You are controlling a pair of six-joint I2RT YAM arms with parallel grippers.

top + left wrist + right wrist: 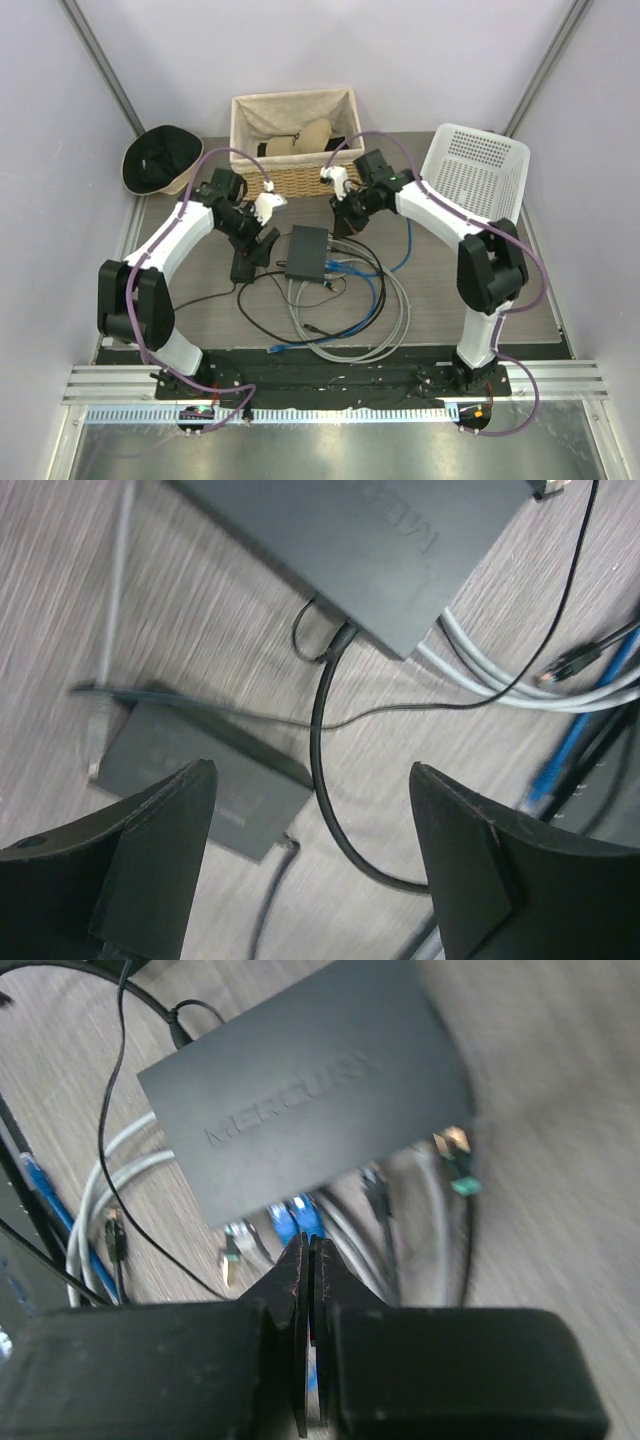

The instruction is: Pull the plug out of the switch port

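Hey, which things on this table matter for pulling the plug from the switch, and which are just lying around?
For the job: flat matte black switch box; blue plugs in its port edge.
Lying about: small black power brick; lined wicker basket; white perforated plastic basket; black-lined round basket.

Blue plugs [298,1218] in blk switch [300,1100]

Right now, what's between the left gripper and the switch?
In the left wrist view, a thick black cable curves from the edge of the switch toward the left gripper, crossed by a thin black cord; the small black power brick lies there too.
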